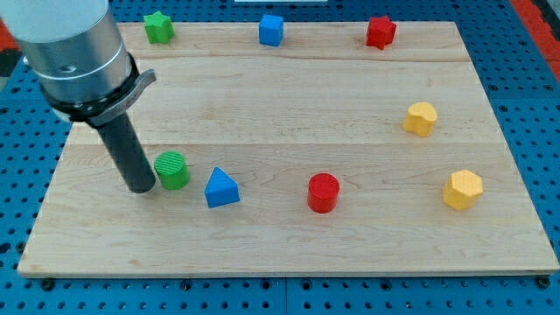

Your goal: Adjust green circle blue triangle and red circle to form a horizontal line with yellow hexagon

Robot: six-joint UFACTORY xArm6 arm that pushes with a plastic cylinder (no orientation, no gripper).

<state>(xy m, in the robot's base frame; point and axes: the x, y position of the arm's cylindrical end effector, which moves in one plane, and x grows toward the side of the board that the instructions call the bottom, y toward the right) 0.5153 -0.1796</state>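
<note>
My tip (pixel 141 186) rests on the wooden board (pixel 280 96) at the view's left, touching or nearly touching the left side of the green circle (pixel 172 169). The blue triangle (pixel 220 188) lies just right of the green circle and slightly lower. The red circle (pixel 323 192) sits further right, at about the same height as the triangle. The yellow hexagon (pixel 462 189) is at the far right, roughly level with the red circle.
A green star (pixel 158 27), a blue cube (pixel 271 30) and a red star (pixel 381 32) stand along the board's top edge. Another yellow block (pixel 420 118) sits above the hexagon. A blue pegboard (pixel 534 96) surrounds the board.
</note>
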